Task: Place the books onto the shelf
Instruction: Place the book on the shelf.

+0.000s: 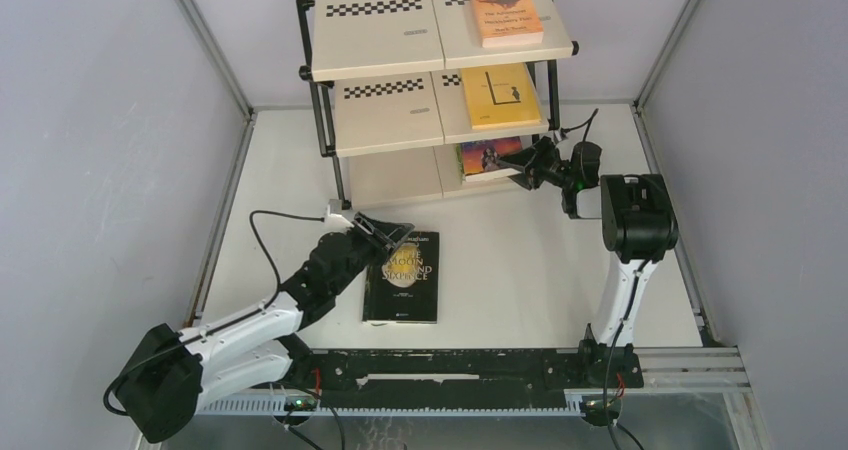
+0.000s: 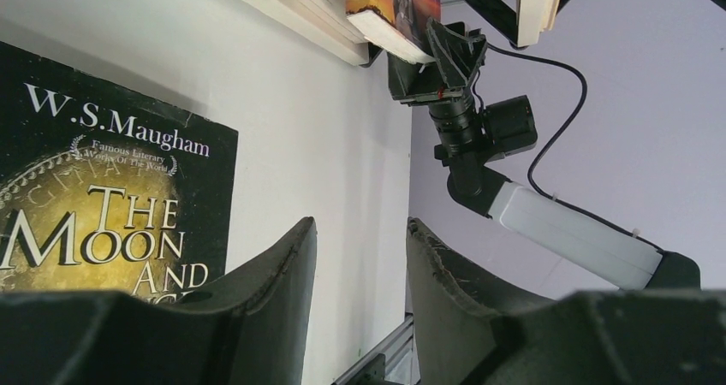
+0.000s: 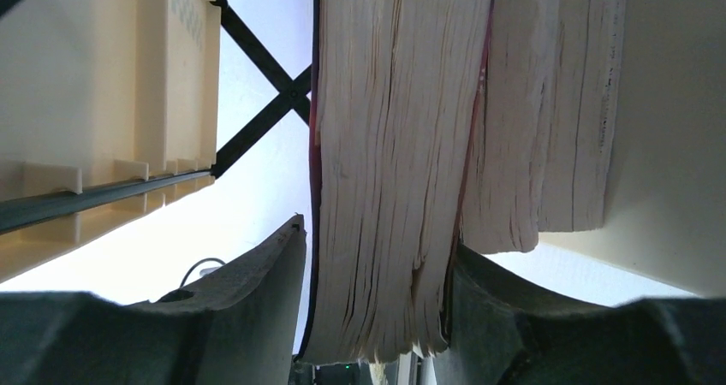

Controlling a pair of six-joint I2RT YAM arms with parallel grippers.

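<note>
The shelf [image 1: 385, 120] hides under its middle board part of the colourful book [image 1: 488, 155] on the lowest tier, the left gripper [image 1: 398, 234] covers one top corner of the black book [image 1: 405, 280], and the title of the orange book [image 1: 505, 12] is too small to read.

1 book [image 1: 403, 276] lies on the table [image 1: 560, 270] before the shelf [image 1: 385, 30]; 3 tiers hold others.

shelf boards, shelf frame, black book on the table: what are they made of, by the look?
Boards: likely moulded plastic, cream, matte; the right wrist view shows ribs and tabs under an edge.
Frame: probably metal tube or rod with a black coating; thin crossed struts at the back.
Black book: paperback with a thin printed card cover; its top edge looks scuffed in the left wrist view.
</note>
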